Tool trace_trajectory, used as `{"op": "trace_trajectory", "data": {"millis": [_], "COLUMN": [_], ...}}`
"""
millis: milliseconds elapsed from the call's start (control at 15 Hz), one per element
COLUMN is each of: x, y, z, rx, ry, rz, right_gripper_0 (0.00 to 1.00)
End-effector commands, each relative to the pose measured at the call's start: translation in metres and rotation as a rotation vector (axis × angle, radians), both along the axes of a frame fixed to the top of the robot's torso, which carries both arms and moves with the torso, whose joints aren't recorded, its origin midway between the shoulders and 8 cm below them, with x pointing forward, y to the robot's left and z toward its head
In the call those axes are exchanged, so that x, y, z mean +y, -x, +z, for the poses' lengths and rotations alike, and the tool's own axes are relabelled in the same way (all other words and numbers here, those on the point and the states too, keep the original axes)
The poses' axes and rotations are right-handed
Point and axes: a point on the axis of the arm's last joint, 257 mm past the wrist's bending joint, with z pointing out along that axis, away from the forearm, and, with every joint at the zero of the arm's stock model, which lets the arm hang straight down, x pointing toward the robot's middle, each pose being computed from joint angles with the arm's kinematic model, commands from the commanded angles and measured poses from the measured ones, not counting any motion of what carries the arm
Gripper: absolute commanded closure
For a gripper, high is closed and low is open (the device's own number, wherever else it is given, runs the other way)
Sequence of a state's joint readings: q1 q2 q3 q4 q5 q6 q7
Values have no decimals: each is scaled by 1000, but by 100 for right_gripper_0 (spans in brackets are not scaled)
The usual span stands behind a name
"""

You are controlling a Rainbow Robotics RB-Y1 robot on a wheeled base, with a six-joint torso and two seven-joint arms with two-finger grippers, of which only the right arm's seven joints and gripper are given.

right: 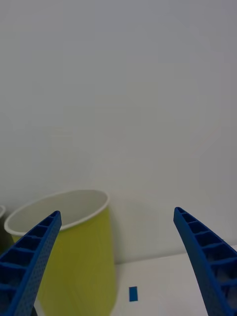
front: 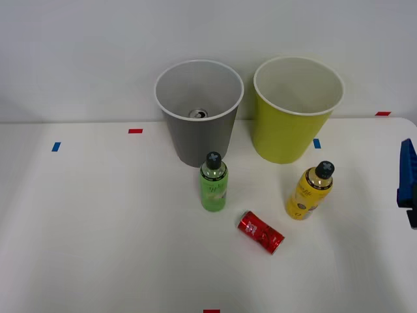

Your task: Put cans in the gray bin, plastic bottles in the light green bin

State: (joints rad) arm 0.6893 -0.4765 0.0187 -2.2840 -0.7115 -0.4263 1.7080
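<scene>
A shiny red can (front: 260, 232) lies on its side on the white table, front of centre. Another can's silver top (front: 198, 113) shows at the bottom of the gray bin (front: 199, 140). The green plastic bottle (front: 213, 182) stands upright just in front of that bin. The yellow bottle (front: 309, 190) stands in front of the light green bin (front: 290, 130) (right: 79, 256). My right gripper (front: 408, 182) (right: 116, 261) is at the table's right edge, well apart from the bottles, open with nothing between its blue fingers (right: 29, 261).
Both bins stand side by side at the back against a pale wall. Small blue (front: 56, 147) (right: 132, 294) and red (front: 135, 131) tape marks dot the white table (front: 98, 228). Bare table surface spreads to the left and front.
</scene>
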Motion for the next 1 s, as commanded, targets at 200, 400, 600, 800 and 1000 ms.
{"op": "trace_trajectory", "data": {"millis": [200, 400, 600, 800, 1000], "x": [-34, -48, -44, -33, -21], "y": [-6, -6, -4, 3, 15], "z": [-79, -132, -160, -163, -176], "rx": [119, 185, 166, 165, 187], "ry": [95, 76, 17, -6, -72], "rz": [-121, -172, -191, -136, -106], "right_gripper_0": [23, 23, 23, 23, 23]}}
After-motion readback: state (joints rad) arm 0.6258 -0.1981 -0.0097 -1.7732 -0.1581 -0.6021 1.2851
